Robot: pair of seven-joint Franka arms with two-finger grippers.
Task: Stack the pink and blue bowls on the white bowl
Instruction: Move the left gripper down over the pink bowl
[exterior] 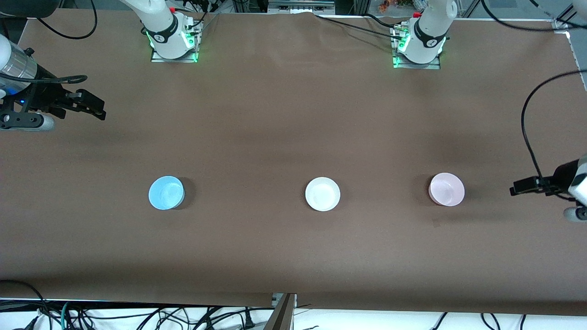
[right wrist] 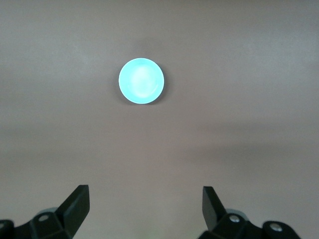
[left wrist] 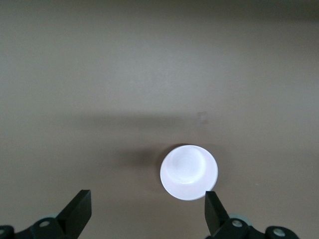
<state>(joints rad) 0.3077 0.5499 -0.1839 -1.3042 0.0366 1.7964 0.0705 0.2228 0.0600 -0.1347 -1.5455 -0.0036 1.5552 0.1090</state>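
The three bowls sit upright, mouths open upward, in one row running between the arms' ends of the brown cloth-covered table [exterior: 293, 114]; round, they have no long axis. Taking the white bowl as the clock's centre in the front view, the small round light-blue plastic bowl [exterior: 166, 193] lies at nine o'clock toward the right arm's end; the plain white plastic bowl [exterior: 323, 194] holds the middle; the pale pink plastic bowl [exterior: 446, 189] lies at three o'clock toward the left arm's end; all stand well apart. The right gripper [exterior: 94, 106] hangs over the table's edge at ten o'clock, fingers spread wide with nothing between; the left gripper [exterior: 520, 188] hangs near the pink bowl at three o'clock, likewise spread and empty. All bowls look smooth and matte.
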